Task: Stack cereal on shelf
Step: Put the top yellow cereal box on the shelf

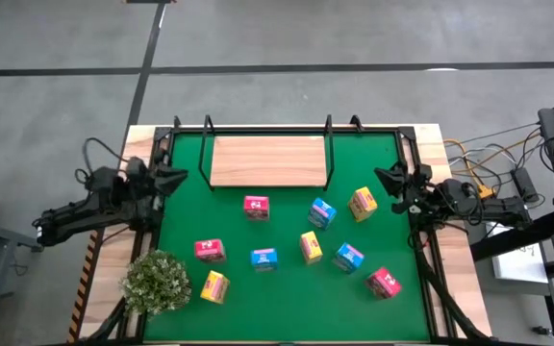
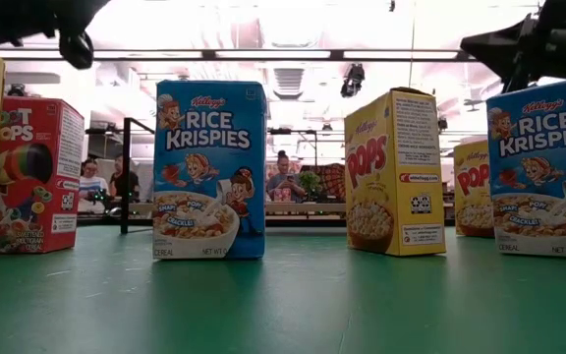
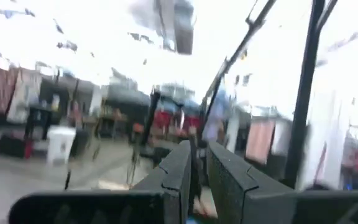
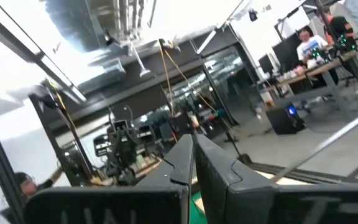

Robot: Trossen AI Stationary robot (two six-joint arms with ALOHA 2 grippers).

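Note:
Nine small cereal cartons stand on their bases, scattered on the green mat (image 1: 186, 216). Three are pink-red (image 1: 256, 207) (image 1: 210, 250) (image 1: 385, 283), three blue (image 1: 322, 212) (image 1: 264, 258) (image 1: 349, 257), and three yellow (image 1: 363, 203) (image 1: 311, 246) (image 1: 214, 286). The shelf (image 1: 267, 160), a light wooden board with black wire frames at its ends, lies bare at the mat's far side. My left gripper (image 1: 179, 177) is shut and empty over the mat's left edge. My right gripper (image 1: 385, 177) is shut and empty over the right edge. Both hang above the cartons in the low view.
A bushy pale green plant (image 1: 157, 282) stands at the mat's near left corner. A black frame (image 1: 287, 130) rims the mat. Cables and gear (image 1: 493, 187) lie off the table's right side. People sit in the room behind the table (image 2: 285, 177).

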